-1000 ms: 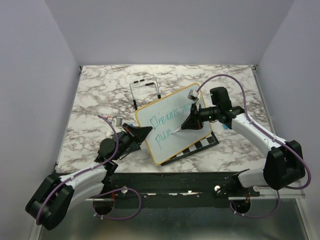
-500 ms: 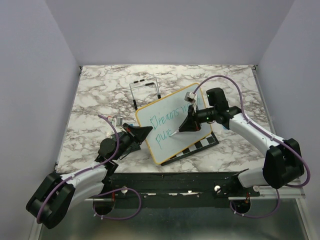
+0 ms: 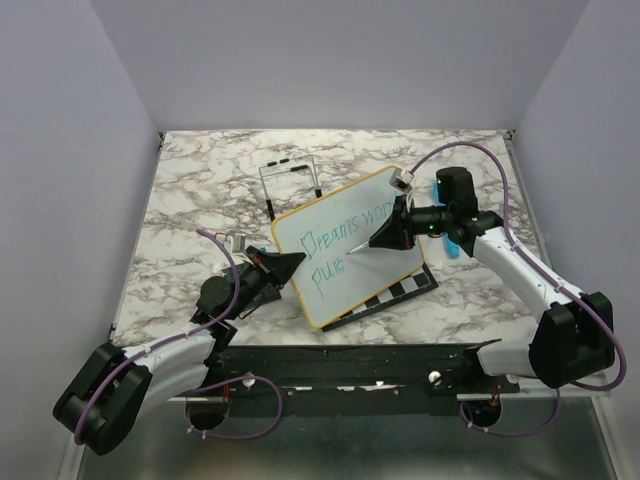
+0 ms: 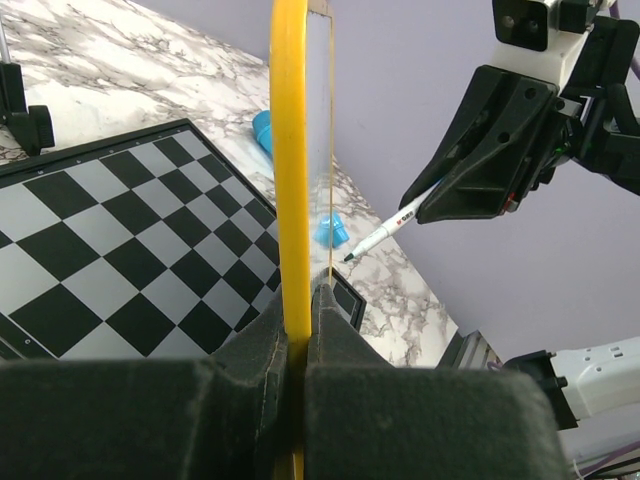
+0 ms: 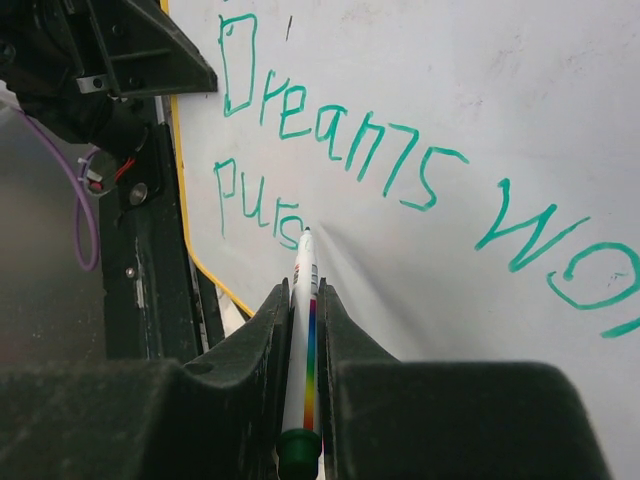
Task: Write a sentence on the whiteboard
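Observation:
The whiteboard (image 3: 345,245) with its yellow frame stands tilted over the chessboard (image 3: 395,293); my left gripper (image 3: 290,262) is shut on its lower left edge (image 4: 291,200). On it the sentence (image 5: 400,150) reads "Dreams wor" on one line and "purs" (image 5: 255,205) below, in teal. My right gripper (image 3: 385,238) is shut on a white marker (image 5: 303,330) with a rainbow stripe. The marker tip (image 5: 306,232) sits just right of the "s"; in the left wrist view the marker (image 4: 385,230) hangs a little off the board face.
A black wire stand (image 3: 292,185) is behind the whiteboard on the marbled table (image 3: 200,200). Two blue objects (image 4: 330,230) lie on the table beyond the chessboard (image 4: 120,250); one blue piece (image 3: 452,245) shows by the right arm.
The right gripper drew back to the right and up, lifting the marker off the board after the "s" in "purs". The left gripper and whiteboard stayed put.

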`<control>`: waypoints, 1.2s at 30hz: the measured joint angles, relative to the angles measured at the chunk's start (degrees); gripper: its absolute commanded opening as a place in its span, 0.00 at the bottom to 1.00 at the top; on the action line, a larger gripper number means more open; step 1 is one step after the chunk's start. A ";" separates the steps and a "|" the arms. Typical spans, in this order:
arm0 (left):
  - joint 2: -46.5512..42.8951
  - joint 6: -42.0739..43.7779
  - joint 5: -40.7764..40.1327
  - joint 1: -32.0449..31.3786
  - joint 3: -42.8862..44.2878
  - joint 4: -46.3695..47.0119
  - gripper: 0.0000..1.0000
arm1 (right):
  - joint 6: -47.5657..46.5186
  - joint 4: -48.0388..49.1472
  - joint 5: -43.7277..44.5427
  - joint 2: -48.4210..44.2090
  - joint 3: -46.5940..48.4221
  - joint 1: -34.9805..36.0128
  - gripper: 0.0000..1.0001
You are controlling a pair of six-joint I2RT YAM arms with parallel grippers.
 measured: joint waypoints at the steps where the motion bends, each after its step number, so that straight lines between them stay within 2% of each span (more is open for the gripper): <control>1: 0.02 0.00 0.00 0.00 0.00 0.07 0.00 | 0.07 0.13 -0.04 0.17 0.00 0.00 0.01; 21: 1.49 -0.22 0.02 0.00 0.00 1.55 0.00 | 1.29 1.38 -0.33 4.04 0.00 0.92 0.01; 36: 0.50 -0.11 0.00 0.00 0.00 0.44 0.00 | -1.53 -1.62 -0.28 3.98 -0.98 0.94 0.01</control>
